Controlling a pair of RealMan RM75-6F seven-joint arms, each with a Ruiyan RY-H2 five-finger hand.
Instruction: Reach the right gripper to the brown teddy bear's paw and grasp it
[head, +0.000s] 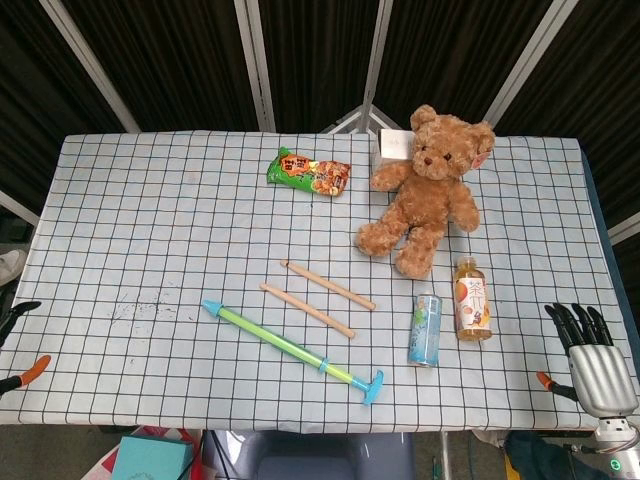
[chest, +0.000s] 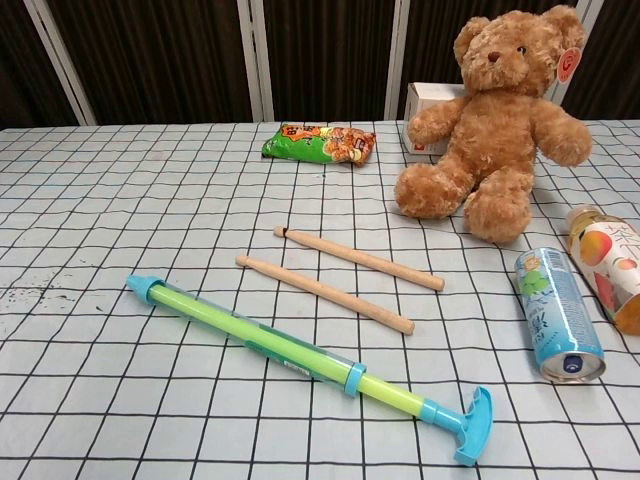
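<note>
table (head: 120, 200): white cloth with dark grid | behind table: dark pleated curtain panels (head: 180, 60) split by pale slanted frame bars (head: 255, 65) | below table's near edge: teal box (head: 150, 460) on floor | light: even, soft

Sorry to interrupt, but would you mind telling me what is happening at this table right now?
Nothing is being handled yet. The right hand hangs open at the table's near right edge, holding nothing, well short of the brown teddy bear sitting at the far side. The left hand barely shows at the left edge. A bottle and can lie between hand and bear.
</note>
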